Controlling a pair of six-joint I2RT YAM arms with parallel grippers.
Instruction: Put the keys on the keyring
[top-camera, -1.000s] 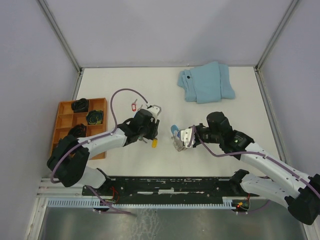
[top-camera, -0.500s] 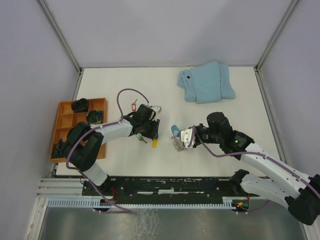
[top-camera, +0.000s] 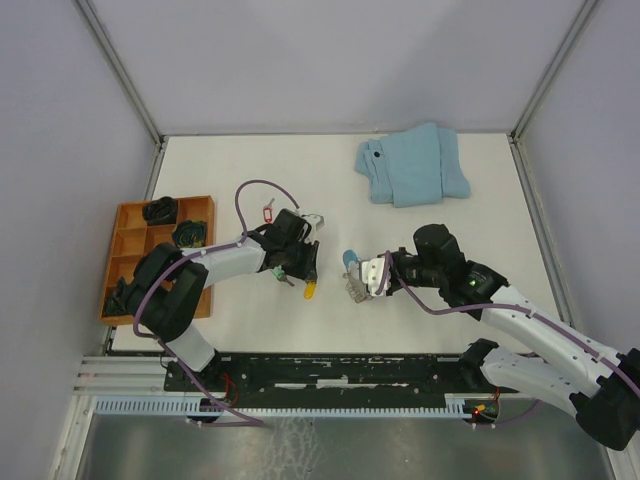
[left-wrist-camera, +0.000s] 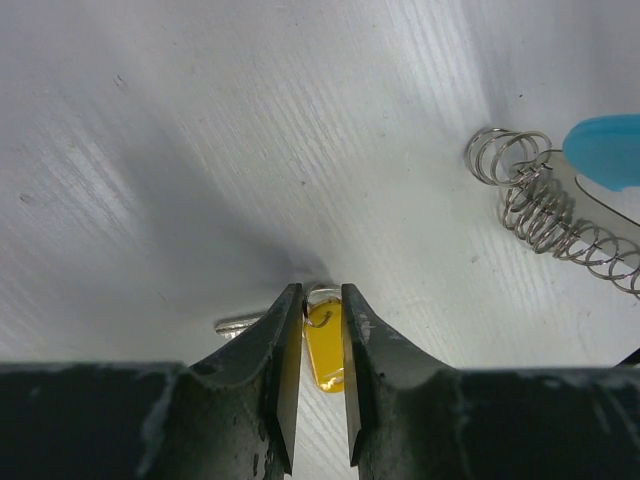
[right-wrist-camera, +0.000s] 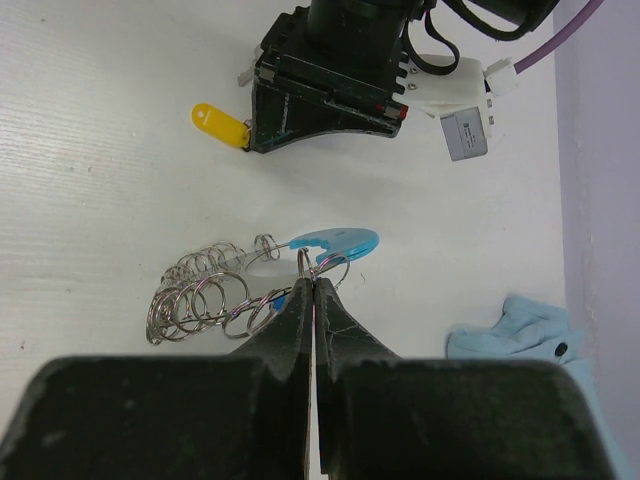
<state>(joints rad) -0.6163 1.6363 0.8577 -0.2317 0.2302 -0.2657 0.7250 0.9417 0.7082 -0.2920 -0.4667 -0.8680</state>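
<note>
**Yellow key at the left fingers, ring in the right**

From above: the left gripper (top-camera: 306, 277) sits over the yellow-tag key (top-camera: 310, 290), mid-table (top-camera: 250, 160), nearer the front edge. The right gripper (top-camera: 362, 279) holds the keyring (top-camera: 352, 288) just beside it.

Left wrist: the fingers stand close on each side of the yellow tag. I cannot tell if they squeeze it.

Right wrist: the fingers are pressed together, pinching the keyring's wire.

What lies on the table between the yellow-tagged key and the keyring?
Nothing. The left wrist view shows only bare white table between the yellow-tagged key and the keyring. The right wrist view shows the same bare stretch.
</note>
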